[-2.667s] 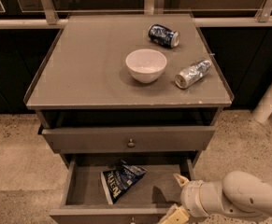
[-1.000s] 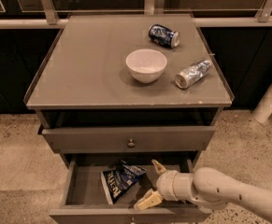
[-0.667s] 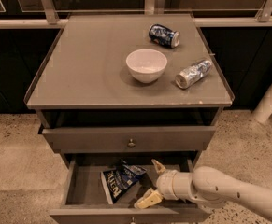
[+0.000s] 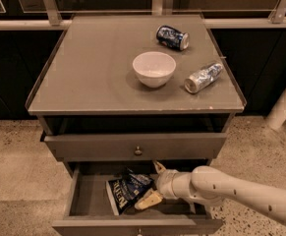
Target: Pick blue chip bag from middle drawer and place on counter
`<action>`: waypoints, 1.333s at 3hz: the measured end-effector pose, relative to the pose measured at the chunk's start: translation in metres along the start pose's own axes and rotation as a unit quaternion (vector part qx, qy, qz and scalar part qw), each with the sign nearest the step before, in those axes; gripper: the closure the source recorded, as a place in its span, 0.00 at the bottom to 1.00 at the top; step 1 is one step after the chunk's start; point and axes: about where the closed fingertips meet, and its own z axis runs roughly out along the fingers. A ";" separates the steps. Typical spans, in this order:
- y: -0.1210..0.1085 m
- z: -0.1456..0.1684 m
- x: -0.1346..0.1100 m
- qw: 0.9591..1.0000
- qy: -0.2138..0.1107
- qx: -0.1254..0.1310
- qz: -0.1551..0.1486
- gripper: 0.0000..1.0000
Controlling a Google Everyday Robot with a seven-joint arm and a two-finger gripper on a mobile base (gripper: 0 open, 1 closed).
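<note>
The blue chip bag (image 4: 125, 191) lies crumpled in the open middle drawer (image 4: 83, 200), left of centre, white lettering up. My gripper (image 4: 153, 185) reaches into the drawer from the right on a cream arm (image 4: 231, 188). Its fingers are spread, one fingertip (image 4: 158, 166) near the drawer's back, the other (image 4: 147, 200) low at the bag's right edge. The bag's right side sits between them; the fingers are not closed on it. The counter (image 4: 83, 73) is the cabinet's grey-brown top above.
On the counter stand a white bowl (image 4: 154, 68), a dark-blue can (image 4: 172, 37) lying at the back and a silver-blue can (image 4: 203, 77) lying at the right. A knobbed drawer (image 4: 137, 145) is shut just above the open one. A white post (image 4: 285, 107) stands at the right.
My gripper has moved left from the drawer's right front corner into the drawer, up to the bag's right edge. The bag has not moved.
</note>
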 end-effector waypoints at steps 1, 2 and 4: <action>-0.005 0.014 -0.001 1.000 0.001 0.001 -0.004 0.00; 0.004 0.026 0.017 1.000 0.012 -0.007 0.013 0.00; 0.017 0.040 0.032 0.999 0.025 -0.010 0.029 0.00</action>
